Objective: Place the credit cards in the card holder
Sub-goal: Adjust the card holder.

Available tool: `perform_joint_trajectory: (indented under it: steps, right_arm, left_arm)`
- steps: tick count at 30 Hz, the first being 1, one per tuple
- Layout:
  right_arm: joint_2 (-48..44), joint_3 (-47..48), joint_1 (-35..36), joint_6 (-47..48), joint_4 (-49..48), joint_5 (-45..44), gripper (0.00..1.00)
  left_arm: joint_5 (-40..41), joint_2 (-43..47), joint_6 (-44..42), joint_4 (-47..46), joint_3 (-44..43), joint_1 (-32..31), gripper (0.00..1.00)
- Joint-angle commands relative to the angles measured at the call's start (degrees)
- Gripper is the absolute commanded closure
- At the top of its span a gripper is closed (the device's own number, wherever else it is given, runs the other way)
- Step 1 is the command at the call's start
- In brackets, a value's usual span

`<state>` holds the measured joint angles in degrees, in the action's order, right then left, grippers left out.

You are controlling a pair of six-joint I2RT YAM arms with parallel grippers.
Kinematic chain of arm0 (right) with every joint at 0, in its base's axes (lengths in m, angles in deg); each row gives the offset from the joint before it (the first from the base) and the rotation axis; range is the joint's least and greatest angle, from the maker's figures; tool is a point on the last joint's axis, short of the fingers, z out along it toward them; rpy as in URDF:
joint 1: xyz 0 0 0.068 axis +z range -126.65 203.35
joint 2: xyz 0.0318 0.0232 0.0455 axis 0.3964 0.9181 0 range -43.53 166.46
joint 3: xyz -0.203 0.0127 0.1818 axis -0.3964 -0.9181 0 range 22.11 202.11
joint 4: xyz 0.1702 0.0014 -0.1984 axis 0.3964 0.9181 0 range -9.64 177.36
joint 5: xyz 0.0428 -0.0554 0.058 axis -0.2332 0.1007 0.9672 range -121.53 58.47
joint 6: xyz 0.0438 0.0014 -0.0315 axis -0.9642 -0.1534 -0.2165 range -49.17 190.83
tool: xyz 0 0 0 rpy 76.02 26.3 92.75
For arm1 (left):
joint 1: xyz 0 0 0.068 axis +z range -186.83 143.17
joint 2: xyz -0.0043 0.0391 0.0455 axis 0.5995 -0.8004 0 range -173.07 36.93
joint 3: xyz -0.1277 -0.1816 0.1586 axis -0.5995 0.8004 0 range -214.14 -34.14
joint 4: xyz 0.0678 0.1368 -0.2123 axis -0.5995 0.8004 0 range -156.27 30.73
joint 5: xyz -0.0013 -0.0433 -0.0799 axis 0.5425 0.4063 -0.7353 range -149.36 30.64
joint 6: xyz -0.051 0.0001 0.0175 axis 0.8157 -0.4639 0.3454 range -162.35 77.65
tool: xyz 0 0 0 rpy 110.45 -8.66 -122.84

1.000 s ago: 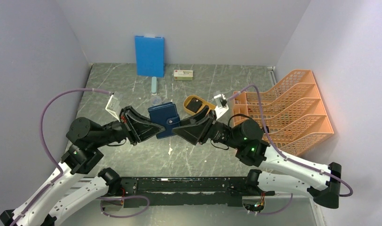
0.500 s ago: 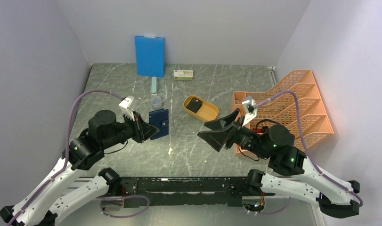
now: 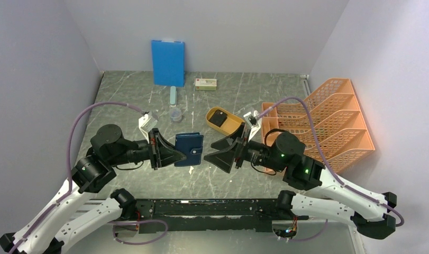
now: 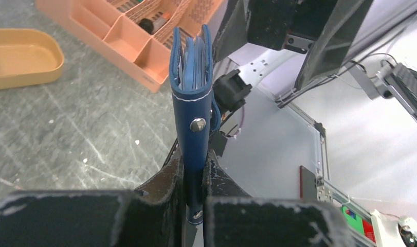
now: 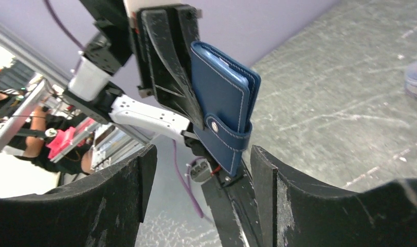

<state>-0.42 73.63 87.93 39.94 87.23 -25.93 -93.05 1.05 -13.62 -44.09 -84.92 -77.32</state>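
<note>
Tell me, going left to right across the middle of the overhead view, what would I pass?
left tool → card holder → right tool → orange file rack

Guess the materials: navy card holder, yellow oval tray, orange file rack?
The card holder is likely leather or faux leather: smooth, slight sheen, pale edge stitching, metallic-looking snap.
The yellow tray is probably moulded plastic: uniform colour, rounded rim, satin surface.
The orange rack seems plastic too: moulded lattice walls, one colour throughout.
</note>
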Motion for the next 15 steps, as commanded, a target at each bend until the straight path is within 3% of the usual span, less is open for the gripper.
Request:
perform_joint_trajectory:
  steps: [1,10,15]
  right_arm:
    - [0.39,2.28,0.10,-1.53,-6.33,4.31,0.30]
    - [4.67,3.94,0.10,-1.59,-9.04,7.68,0.42]
    - [4.49,3.87,0.14,-0.89,-8.88,4.90,0.45]
  left_arm:
    - [-7.15,1.21,1.41,-8.89,1.56,0.15,0.95]
    - [-10.11,0.63,0.22,-10.08,1.00,0.17,0.95]
    - [-10.84,1.43,0.52,-10.31,1.61,0.17,0.95]
